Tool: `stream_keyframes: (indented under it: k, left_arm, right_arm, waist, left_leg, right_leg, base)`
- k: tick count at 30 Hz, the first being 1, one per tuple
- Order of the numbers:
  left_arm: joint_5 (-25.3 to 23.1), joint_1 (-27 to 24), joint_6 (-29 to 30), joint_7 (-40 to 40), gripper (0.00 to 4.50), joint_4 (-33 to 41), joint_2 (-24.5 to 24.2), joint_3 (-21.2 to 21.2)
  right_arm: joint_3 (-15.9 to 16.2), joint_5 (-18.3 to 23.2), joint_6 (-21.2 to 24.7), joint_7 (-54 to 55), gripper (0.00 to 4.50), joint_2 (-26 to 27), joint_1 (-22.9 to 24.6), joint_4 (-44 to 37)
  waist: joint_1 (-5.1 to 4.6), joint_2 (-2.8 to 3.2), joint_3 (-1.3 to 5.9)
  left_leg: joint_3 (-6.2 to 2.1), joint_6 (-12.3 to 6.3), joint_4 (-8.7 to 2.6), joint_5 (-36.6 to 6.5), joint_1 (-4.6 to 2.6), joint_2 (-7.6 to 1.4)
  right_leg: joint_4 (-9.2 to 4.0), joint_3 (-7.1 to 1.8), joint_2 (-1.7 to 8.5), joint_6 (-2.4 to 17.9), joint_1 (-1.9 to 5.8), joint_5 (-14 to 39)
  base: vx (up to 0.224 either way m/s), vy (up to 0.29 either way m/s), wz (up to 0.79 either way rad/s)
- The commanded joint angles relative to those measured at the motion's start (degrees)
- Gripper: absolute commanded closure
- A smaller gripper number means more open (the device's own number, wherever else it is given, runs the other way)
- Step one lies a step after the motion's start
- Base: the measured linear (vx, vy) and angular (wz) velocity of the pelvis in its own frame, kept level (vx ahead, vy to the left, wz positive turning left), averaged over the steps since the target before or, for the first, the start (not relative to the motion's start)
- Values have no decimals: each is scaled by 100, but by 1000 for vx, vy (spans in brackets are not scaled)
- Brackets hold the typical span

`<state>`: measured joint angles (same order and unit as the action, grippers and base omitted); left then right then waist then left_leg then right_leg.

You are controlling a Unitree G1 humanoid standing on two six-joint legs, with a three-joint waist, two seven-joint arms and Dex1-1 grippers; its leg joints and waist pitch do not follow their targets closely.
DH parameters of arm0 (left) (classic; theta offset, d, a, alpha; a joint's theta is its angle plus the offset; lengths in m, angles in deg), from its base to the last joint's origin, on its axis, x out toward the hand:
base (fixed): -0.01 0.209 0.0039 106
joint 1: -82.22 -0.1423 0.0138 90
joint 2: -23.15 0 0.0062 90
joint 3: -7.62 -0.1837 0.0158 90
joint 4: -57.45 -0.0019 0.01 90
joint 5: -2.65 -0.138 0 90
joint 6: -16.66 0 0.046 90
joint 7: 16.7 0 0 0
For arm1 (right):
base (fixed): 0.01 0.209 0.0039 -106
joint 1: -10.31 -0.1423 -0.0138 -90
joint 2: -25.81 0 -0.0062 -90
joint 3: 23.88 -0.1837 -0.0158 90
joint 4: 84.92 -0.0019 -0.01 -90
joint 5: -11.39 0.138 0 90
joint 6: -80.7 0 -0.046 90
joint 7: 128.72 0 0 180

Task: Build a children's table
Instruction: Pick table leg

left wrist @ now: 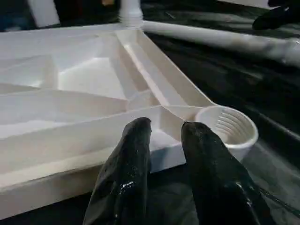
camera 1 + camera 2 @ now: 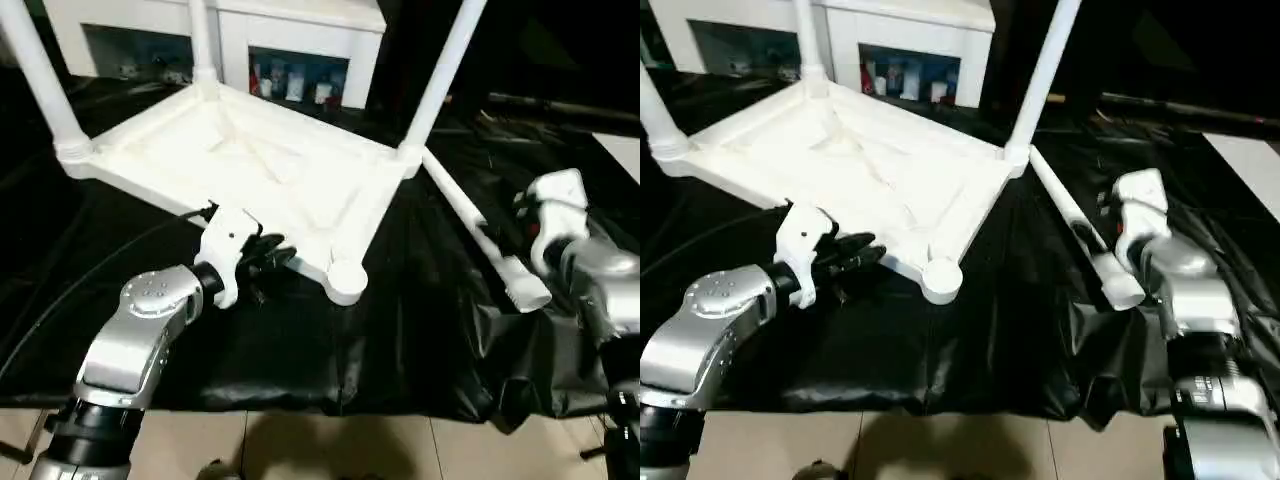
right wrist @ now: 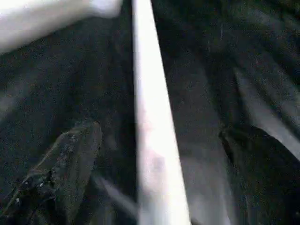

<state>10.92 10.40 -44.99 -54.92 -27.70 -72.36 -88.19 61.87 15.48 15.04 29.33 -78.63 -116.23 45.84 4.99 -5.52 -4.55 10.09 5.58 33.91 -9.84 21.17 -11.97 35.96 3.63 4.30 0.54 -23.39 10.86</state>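
The children's table point(image 2: 250, 165) lies upside down on the black-covered surface point(image 2: 300, 340), its ribbed underside facing up. Three legs stand in their corner sockets. The fourth leg point(image 2: 480, 240) lies loose on the cloth just beside the table, and the near corner socket point(image 1: 228, 125) is empty. So the step in hand seems to be fetching this last leg.

The left end effector point(image 1: 164, 136) rests at the table's near rim, close to the empty socket. Its fingers point(image 1: 129, 159) are only a little apart, and whether they pinch the rim or only press on it is not clear. The right end effector point(image 3: 154, 154) is wide open, with the loose leg running between its two fingers; they do not touch the leg.

The next move probably calls for closing on the leg, lifting it, turning it upright, and bringing its thick end to the empty socket while the left side steadies the table.

The tops of the standing legs are cut off. The right wrist view is blurred, so the height above the leg is hard to judge.
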Motion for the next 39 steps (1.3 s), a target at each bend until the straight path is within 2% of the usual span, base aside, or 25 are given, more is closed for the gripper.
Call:
stream_keyframes:
  k: [1,4,5,6,7,9,13,14,16,17,19,21,23,25,27,28,30,31,32,33,35,38,39]
  left_arm:
    - [13,23,49,-163,312,117,-53,-157]
    - [103,15,140,-326,312,183,-153,-199]
    - [103,15,140,-326,312,183,-153,-199]
    - [126,18,200,-386,312,221,-214,-215]
    - [153,13,260,-451,312,273,-286,-217]
    - [232,-23,425,-584,312,433,-475,-192]
    - [270,-104,562,-713,312,621,-712,-137]
    - [298,-116,641,-760,312,700,-798,-107]
    - [374,-153,801,-859,312,878,-981,-46]
    - [447,-206,903,-933,312,1028,-1112,9]
    - [544,-233,1037,-1021,312,1189,-1235,79]
    - [682,-262,1192,-1152,312,1400,-1396,127]
    - [758,-304,1272,-1190,312,1522,-1469,162]
    - [909,-374,1381,-1323,312,1740,-1631,204]
    - [971,-377,1426,-1404,312,1826,-1734,202]
    - [987,-380,1437,-1411,312,1839,-1737,206]
    - [1028,-396,1489,-1442,312,1915,-1767,216]
    - [1056,-384,1521,-1451,312,1942,-1785,227]
    - [1075,-373,1539,-1456,312,1954,-1796,235]
    - [1084,-359,1530,-1468,312,1956,-1814,240]
    - [1133,-345,1549,-1476,312,1975,-1869,256]
    - [1197,-329,1585,-1468,312,2012,-1917,266]
    - [1202,-321,1592,-1457,312,2021,-1914,258]
  right_arm:
    - [-16,-28,-29,-124,8,-166,-257,398]
    - [11,-108,-154,-385,8,-202,-658,1094]
    - [11,-108,-154,-385,8,-202,-658,1094]
    - [56,-172,-161,-574,8,-218,-863,1453]
    - [133,-263,-116,-703,8,-238,-1050,1773]
    - [316,-420,-42,-925,8,-256,-1358,2331]
    - [339,-448,14,-1073,8,-230,-1599,2766]
    - [359,-484,21,-1102,8,-230,-1666,2870]
    - [364,-552,21,-1087,8,-233,-1795,3061]
    - [355,-590,8,-1042,8,-240,-1875,3168]
    - [350,-648,-29,-977,8,-270,-1984,3302]
    - [377,-713,-73,-909,8,-312,-2065,3409]
    - [387,-737,-88,-909,8,-326,-2095,3459]
    - [480,-851,-46,-930,8,-360,-2117,3552]
    - [658,-1029,17,-1074,8,-402,-2114,3603]
    - [663,-1033,26,-1098,8,-405,-2115,3605]
    - [666,-1048,90,-1198,22,-423,-2146,3632]
    - [688,-1095,122,-1256,33,-437,-2179,3653]
    - [704,-1125,160,-1289,33,-447,-2210,3665]
    - [735,-1168,210,-1341,42,-461,-2251,3677]
    - [772,-1230,292,-1459,59,-476,-2330,3706]
    - [850,-1325,417,-1649,85,-510,-2431,3736]
    - [864,-1342,440,-1686,85,-520,-2444,3741]
  waist:
    - [-14,72,438]
    - [-29,75,426]
    - [-33,105,411]
    - [-32,108,407]
    - [-28,136,354]
    - [-32,157,328]
    - [2,213,230]
    - [19,248,187]
    - [18,280,159]
    - [34,303,107]
    - [33,309,123]
    - [33,355,-3]
    - [34,351,-17]
    - [20,377,-122]
    - [-1,331,-196]
    - [13,352,-204]
    - [9,350,-246]
    - [-1,321,-255]
    - [-2,337,-273]
    - [-12,312,-279]
    - [-14,311,-299]
    - [-21,240,-301]
    - [-16,251,-307]
  left_leg:
    - [29,-61,-331,-792,-49,-63]
    - [28,-114,-325,-751,-23,-60]
    - [29,-119,-326,-799,-25,-59]
    - [30,-120,-322,-873,-32,-68]
    - [21,-119,-340,-983,-33,-69]
    - [16,-110,-343,-1077,-40,-74]
    - [4,-117,-364,-1191,-38,-74]
    - [-1,-126,-372,-1195,-30,-73]
    - [1,-198,-360,-974,7,-63]
    - [-3,-250,-358,-830,25,-56]
    - [13,-385,-323,-536,44,-50]
    - [13,-451,-342,-499,83,-45]
    - [14,-463,-333,-550,86,-46]
    - [18,-466,-353,-625,84,-58]
    - [28,-427,-368,-699,86,-68]
    - [20,-407,-369,-706,78,-70]
    - [26,-368,-383,-766,69,-83]
    - [22,-343,-393,-781,65,-95]
    - [19,-314,-397,-773,63,-95]
    - [25,-315,-397,-771,66,-92]
    - [20,-297,-404,-797,65,-93]
    - [35,-366,-384,-464,69,-92]
    - [35,-384,-380,-397,73,-93]
  right_leg:
    - [-361,-247,258,1092,306,514]
    - [-339,-248,258,1188,322,402]
    - [-349,-246,261,1242,312,418]
    - [-341,-243,266,1291,309,480]
    - [-363,-236,268,1325,281,640]
    - [-371,-237,266,1365,275,750]
    - [-375,-243,270,1444,256,805]
    - [-380,-245,274,1456,239,806]
    - [-347,-245,264,1558,253,559]
    - [-330,-245,264,1609,239,418]
    - [-285,-249,259,1727,253,109]
    - [-297,-242,246,1771,204,98]
    - [-297,-247,255,1764,215,172]
    - [-318,-245,249,1786,166,299]
    - [-345,-251,246,1750,153,469]
    - [-336,-252,258,1748,155,508]
    - [-352,-263,274,1744,144,603]
    - [-353,-263,280,1735,151,622]
    - [-349,-263,283,1747,145,605]
    - [-353,-265,277,1751,149,599]
    - [-355,-265,286,1749,148,676]
    - [-325,-276,296,1778,176,475]
    - [-312,-279,299,1801,178,399]
  base:
    - [0,0,0]
    - [0,0,0]
    - [0,0,0]
    - [0,0,0]
    - [0,0,0]
    - [0,0,0]
    - [0,0,0]
    - [0,0,0]
    - [0,0,0]
    - [0,0,0]
    - [0,0,0]
    - [0,0,0]
    - [0,0,0]
    - [0,0,0]
    - [0,0,0]
    - [0,0,0]
    - [0,0,0]
    - [0,0,0]
    - [0,0,0]
    - [0,0,0]
    - [0,0,0]
    - [0,0,0]
    - [0,0,0]
